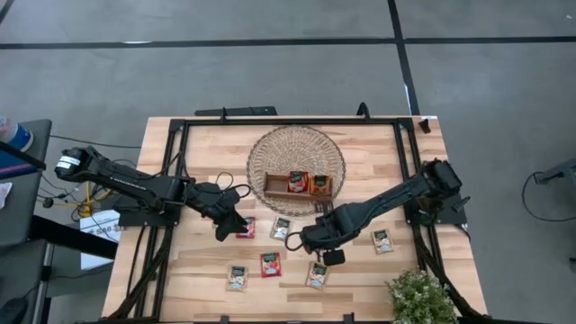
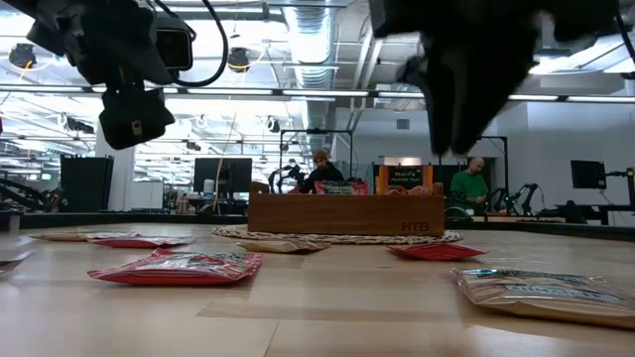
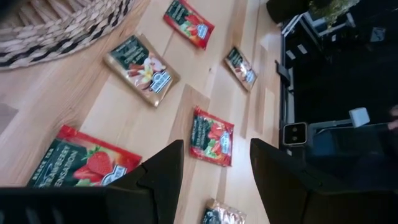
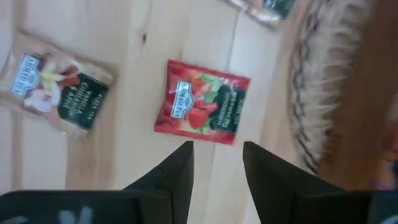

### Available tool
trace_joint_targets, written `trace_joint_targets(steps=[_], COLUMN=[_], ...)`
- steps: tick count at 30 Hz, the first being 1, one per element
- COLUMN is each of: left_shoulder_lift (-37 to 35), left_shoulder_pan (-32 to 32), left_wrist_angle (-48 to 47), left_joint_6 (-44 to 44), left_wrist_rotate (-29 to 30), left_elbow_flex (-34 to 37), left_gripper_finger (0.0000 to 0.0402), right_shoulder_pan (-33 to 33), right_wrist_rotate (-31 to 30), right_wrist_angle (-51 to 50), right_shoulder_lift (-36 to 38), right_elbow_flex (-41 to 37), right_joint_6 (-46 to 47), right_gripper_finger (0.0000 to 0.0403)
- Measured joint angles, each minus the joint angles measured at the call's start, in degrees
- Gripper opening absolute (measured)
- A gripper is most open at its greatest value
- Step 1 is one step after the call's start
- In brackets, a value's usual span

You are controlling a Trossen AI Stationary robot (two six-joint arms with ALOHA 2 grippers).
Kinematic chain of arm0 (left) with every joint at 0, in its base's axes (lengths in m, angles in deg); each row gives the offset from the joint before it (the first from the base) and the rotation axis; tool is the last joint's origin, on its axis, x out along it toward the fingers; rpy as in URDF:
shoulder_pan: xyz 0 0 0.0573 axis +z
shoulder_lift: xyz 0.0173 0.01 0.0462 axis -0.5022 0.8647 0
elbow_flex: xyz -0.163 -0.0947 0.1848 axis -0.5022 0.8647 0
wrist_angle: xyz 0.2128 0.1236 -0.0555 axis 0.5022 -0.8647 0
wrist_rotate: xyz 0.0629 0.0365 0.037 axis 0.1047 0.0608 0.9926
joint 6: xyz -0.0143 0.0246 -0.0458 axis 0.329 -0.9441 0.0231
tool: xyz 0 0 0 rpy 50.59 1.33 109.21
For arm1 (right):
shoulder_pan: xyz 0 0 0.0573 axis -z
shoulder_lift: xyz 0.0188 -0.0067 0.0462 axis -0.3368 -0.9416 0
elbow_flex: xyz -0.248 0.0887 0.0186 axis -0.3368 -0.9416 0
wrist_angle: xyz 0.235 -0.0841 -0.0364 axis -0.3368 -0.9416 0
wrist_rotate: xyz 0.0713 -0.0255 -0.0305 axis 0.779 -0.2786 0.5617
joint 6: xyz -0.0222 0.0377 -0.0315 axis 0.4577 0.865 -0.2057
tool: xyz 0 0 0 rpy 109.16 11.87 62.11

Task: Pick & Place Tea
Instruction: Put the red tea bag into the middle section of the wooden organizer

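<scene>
— Sachets first: where are they lying against the left gripper [image 1: 232, 225]?
— It is hovering over the table [image 1: 207, 270] with its fingers [image 3: 163, 169] parted and nothing between them. A red strawberry sachet [image 1: 246, 227] is lying right beside its tips, partly under them in the high view. In the left wrist view another red sachet [image 3: 212, 135] is showing in the gap just ahead of the fingers, apart from them, and a pale vanilla sachet [image 3: 142, 61] is lying farther ahead, near the wicker basket [image 3: 59, 28].
— And toward the middle?
— A red sachet [image 1: 270, 264] and a pale one [image 1: 237, 277] are lying between the two grippers, nearer the front edge.
— What is the right gripper [image 1: 297, 239] doing?
— It is hanging above the table with its fingers [image 4: 177, 168] spread, holding nothing. Its wrist view is showing a red sachet [image 4: 202, 101] flat on the wood just ahead of the gap, not touching either finger, with a pale sachet [image 4: 56, 81] off to one side.
— Anything already in the tray?
— Two sachets [image 1: 308, 184] are standing in the wooden tray [image 1: 274, 184] on the basket, well behind that gripper.
</scene>
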Motion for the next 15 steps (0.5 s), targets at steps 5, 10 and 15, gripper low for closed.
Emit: trace_joint_targets(steps=[5, 10, 15], left_shoulder_lift=[0.0, 0.0, 0.0], left_shoulder_pan=[0.0, 0.0, 0.0], left_wrist_angle=[-1.8, -2.6, -3.0], left_joint_6=[0.0, 0.0, 0.0], left_wrist_rotate=[0.0, 0.0, 0.0], left_elbow_flex=[0.0, 0.0, 0.0], left_gripper_finger=[0.0177, 0.0177, 0.0177], right_shoulder_pan=[2.3, 4.6, 5.6], right_wrist_rotate=[0.7, 4.1, 6.9], right_wrist_angle=[7.6, 9.8, 13.3], right_shoulder_lift=[0.0, 0.0, 0.0], right_elbow_flex=[-4.6, -5.8, -7.4], right_joint_6=[1.4, 0.6, 0.6], right_gripper_finger=[0.0127, 0.0127, 0.0128])
